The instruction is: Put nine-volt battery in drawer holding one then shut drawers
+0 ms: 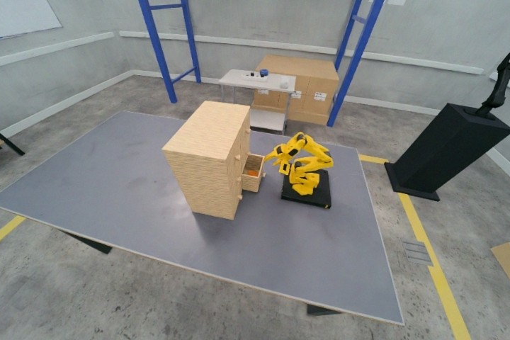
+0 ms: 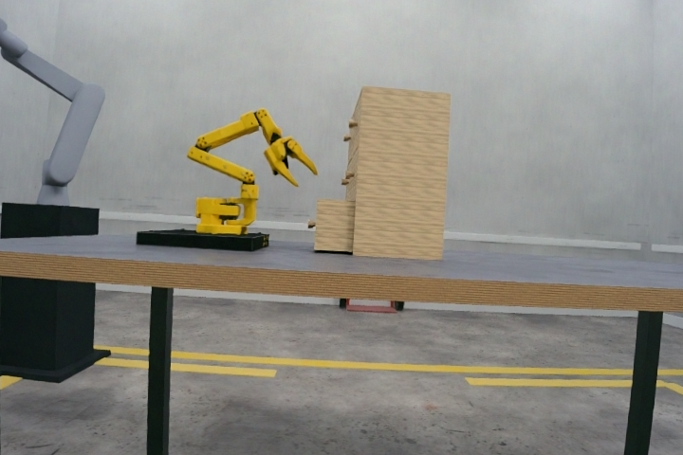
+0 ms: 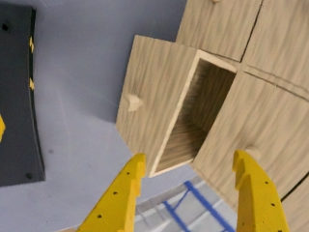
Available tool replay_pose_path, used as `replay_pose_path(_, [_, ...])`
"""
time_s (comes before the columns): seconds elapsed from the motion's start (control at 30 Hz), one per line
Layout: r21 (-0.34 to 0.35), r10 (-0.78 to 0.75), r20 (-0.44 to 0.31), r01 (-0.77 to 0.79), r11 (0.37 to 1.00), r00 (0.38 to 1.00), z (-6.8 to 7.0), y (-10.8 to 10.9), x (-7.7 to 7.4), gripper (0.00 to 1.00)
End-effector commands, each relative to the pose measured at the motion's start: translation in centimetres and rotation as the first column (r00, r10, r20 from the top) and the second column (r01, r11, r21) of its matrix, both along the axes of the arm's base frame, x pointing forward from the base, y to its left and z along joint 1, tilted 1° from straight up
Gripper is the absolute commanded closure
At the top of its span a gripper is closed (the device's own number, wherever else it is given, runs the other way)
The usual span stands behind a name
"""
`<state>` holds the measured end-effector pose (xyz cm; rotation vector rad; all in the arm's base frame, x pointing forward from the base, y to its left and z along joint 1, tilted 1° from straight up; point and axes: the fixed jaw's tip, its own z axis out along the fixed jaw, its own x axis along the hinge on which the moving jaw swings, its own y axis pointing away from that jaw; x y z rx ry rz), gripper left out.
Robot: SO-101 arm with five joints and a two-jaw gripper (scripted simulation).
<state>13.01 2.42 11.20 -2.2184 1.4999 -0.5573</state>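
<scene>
The wooden cabinet stands on the table. One bottom drawer is pulled out; the other drawers in view look shut. An orange thing lies inside the open drawer in the top view; the wrist view shows only part of the inside, and no orange there. My gripper is partly open with nothing between its fingers. It hangs above and in front of the open drawer, close to the cabinet front. I cannot make out a nine-volt battery in any view.
The arm's black base plate sits on the table in front of the drawers. Drawer knobs stick out from the fronts, on the arm's side.
</scene>
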Motion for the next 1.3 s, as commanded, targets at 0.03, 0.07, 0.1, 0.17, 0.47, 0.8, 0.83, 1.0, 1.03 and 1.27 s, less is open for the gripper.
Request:
replay_pose_path(0.03, [0.064, -0.104, -0.02, 0.105, 0.992, 0.994, -0.3, 0.0, -0.4, 0.71])
replay_pose_path(0.07, [0.064, -0.104, -0.02, 0.105, 0.992, 0.994, -0.3, 0.0, -0.4, 0.71])
replay_pose_path(0.1, [0.064, -0.104, -0.02, 0.105, 0.992, 0.994, -0.3, 0.0, -0.4, 0.71])
replay_pose_path(0.17, [0.09, -0.144, -0.026, 0.146, 0.985, 0.989, -0.3, 0.0, -0.5, 0.71])
replay_pose_path(0.47, [0.202, -0.318, -0.068, 0.325, 0.924, 0.946, -0.5, 0.1, -0.8, 0.72])
replay_pose_path(0.8, [0.292, -0.458, -0.121, 0.472, 0.832, 0.881, -0.6, 0.2, -1.1, 0.72])
replay_pose_path(0.83, [0.302, -0.474, -0.129, 0.489, 0.818, 0.871, -0.7, 0.2, -1.1, 0.72])
replay_pose_path(1.0, [0.351, -0.549, -0.171, 0.571, 0.742, 0.818, -0.8, 0.3, -1.3, 0.73])
replay_pose_path(1.03, [0.36, -0.563, -0.18, 0.587, 0.725, 0.806, -0.8, 0.3, -1.3, 0.73])
replay_pose_path(1.27, [0.402, -0.628, -0.227, 0.659, 0.636, 0.744, -0.9, 0.3, -1.4, 0.73])
